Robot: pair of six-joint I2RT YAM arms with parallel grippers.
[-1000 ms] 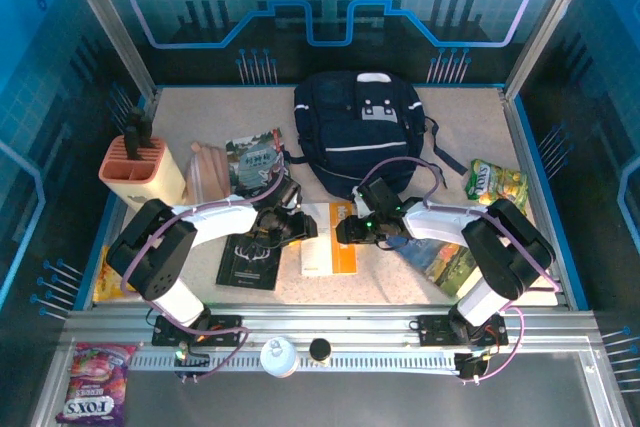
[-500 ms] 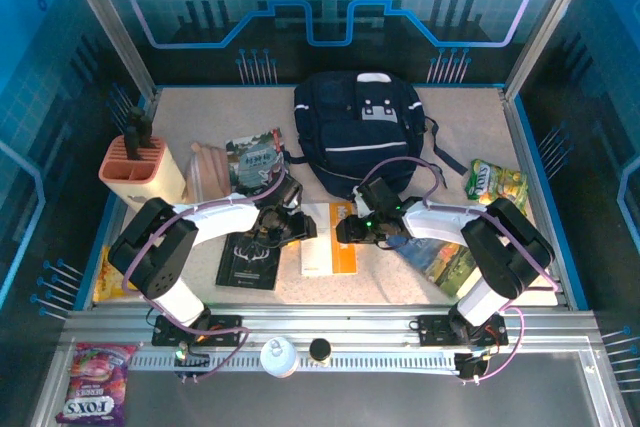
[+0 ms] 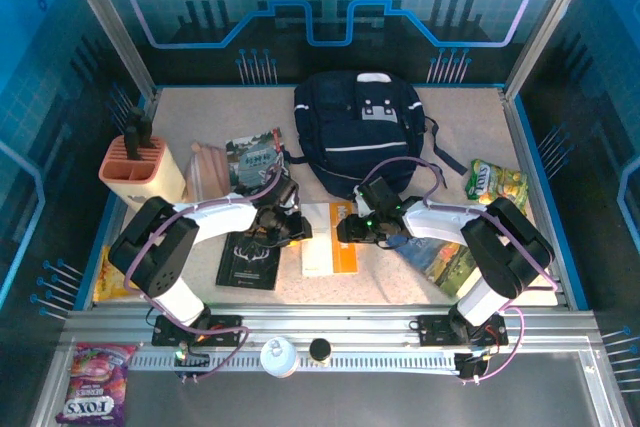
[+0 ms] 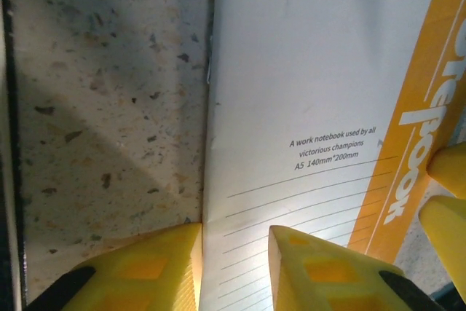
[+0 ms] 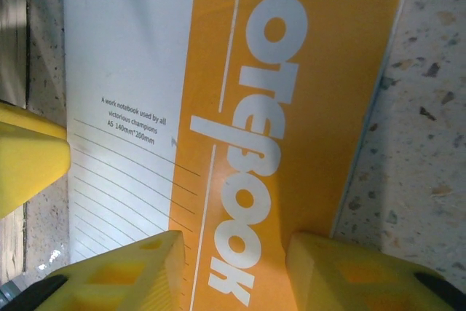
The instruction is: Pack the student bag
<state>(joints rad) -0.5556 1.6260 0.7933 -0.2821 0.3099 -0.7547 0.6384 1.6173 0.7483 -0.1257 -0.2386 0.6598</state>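
Top external: shows student bag (image 3: 358,137) at far middle of table (image 3: 465,127), beyond orange-white notebook (image 3: 328,239). Left wrist: shows left gripper (image 4: 234,244) parted astride notebook's white edge. Right wrist: shows right gripper (image 5: 233,249) parted over its orange band.

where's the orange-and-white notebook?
Top view: the orange-and-white paper notebook lies flat at table centre, in front of the dark navy fabric backpack, right of the black book.
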